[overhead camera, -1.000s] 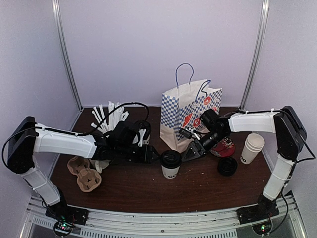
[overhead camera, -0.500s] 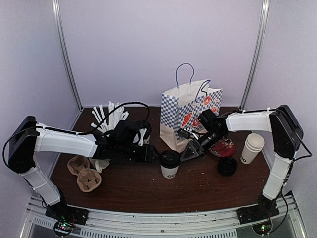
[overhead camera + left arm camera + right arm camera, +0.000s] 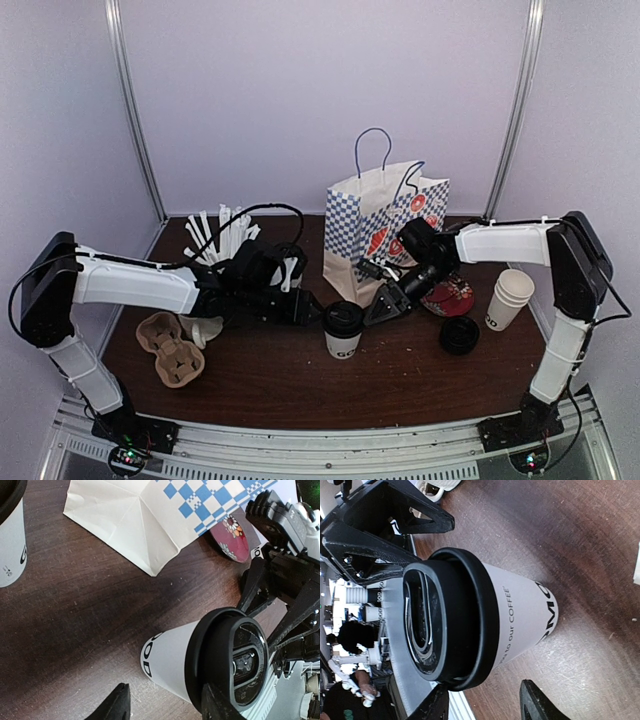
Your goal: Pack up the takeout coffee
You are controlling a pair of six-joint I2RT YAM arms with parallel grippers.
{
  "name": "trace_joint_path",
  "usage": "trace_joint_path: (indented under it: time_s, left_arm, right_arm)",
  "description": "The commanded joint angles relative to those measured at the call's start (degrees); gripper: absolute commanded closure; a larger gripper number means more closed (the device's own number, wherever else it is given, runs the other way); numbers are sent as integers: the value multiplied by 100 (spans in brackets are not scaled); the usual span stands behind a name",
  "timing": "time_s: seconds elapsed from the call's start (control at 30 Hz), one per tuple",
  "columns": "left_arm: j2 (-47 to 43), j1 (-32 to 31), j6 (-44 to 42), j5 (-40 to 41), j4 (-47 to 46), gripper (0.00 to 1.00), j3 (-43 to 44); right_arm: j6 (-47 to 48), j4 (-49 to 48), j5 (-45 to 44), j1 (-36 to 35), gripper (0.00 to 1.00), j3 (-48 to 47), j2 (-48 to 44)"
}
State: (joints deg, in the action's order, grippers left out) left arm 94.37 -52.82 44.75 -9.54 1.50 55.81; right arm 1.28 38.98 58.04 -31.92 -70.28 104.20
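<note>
1 lidded coffee cup (image 3: 344, 330) stands mid table (image 3: 300, 385), looks ungripped. Both the left fingers (image 3: 306, 308) and right fingers (image 3: 384, 306) are spread apart, flanking it close on either side. Checkered paper bag (image 3: 385, 235) stands just behind.

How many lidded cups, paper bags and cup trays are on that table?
Lidded cups: 2
Paper bag: 1
Cup tray: 1
Total: 4

Ahead of the right tool (image 3: 484, 686), the cup (image 3: 520, 615) is matt white paper and its lid (image 3: 450, 620) smooth, slightly glossy black plastic. Beneath them, the counter (image 3: 580, 530) is dark, grained wood.
</note>
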Motion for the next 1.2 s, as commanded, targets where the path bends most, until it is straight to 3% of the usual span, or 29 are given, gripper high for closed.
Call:
trace_joint_path:
  time_s: [0.0, 0.23, 0.37, 0.5, 0.6, 0.7, 0.8, 0.97, 1.17]
  left_arm:
    - [-49, -56, -482, 8, 498, 48, 78]
    - [-280, -61, -1077, -141, 577, 39, 924]
    - [-409, -58, -1495, -167, 772, 36, 1169]
    - [-485, -101, -2396, -341, 1239, 31, 1440]
    - [-492, -296, -3394, -10, 1725, 25, 1633]
    - [-408, -461, -4128, 179, 2132, 13, 1861]
    - [-250, -539, -4687, 97, 2380, 9, 2056]
    - [280, -566, -5516, -220, 3038, 8, 2599]
    - [954, -564, -6031, -286, 3548, 12, 3218]
  right_arm:
    - [446, 383, -562, -33, 48, -326, -194]
    - [865, 931, -445, -1, 33, -626, -782]
    - [1225, 1223, -381, 17, 30, -611, -1135]
    - [1934, 1682, -612, 35, 29, -586, -1533]
    - [2302, 1755, -1167, 137, 28, -443, -2004]
    - [2423, 1534, -1811, 351, 27, -162, -2564]
    - [2355, 1092, -2349, 670, 23, 280, -3164]
    - [1964, 161, -2839, 1482, 2, 1058, -3749]
    - [1723, 66, -2947, 2290, 1, 1118, -4005]
